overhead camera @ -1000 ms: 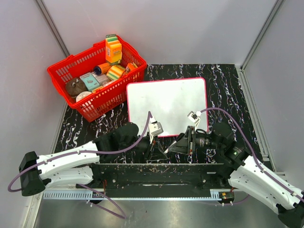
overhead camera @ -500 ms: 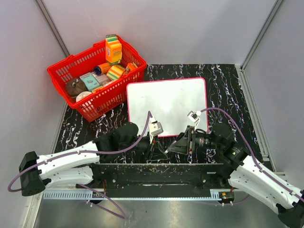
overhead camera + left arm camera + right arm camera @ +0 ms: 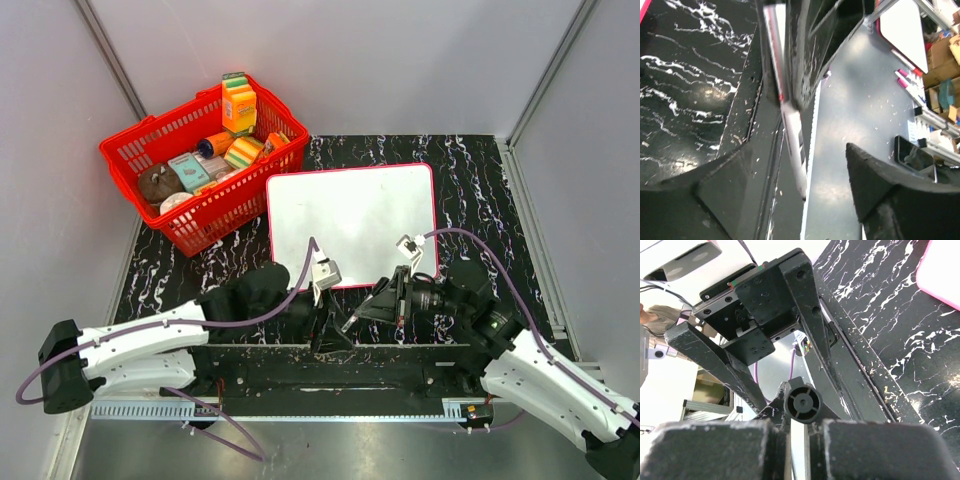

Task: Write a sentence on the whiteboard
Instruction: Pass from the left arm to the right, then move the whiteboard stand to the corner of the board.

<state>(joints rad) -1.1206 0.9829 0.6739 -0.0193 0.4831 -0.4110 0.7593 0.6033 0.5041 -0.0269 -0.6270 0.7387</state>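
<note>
Red-framed whiteboard [image 3: 350, 210] (marker [image 3: 802, 405] in right pincer [image 3: 799, 429])

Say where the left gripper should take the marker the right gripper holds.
Grip the marker on the bare barrel sticking out of the right gripper, closing across its thin round shaft. The left gripper is open with a finger either side.

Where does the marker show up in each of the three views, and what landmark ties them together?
Top external: the marker is at lower middle, just nearer than the whiteboard.
Left wrist: the marker runs down the centre, between the spread left fingers.
Right wrist: seen end-on, its round black end is clamped between the right fingers.
Shared landmark: the black marbled mat.
</note>
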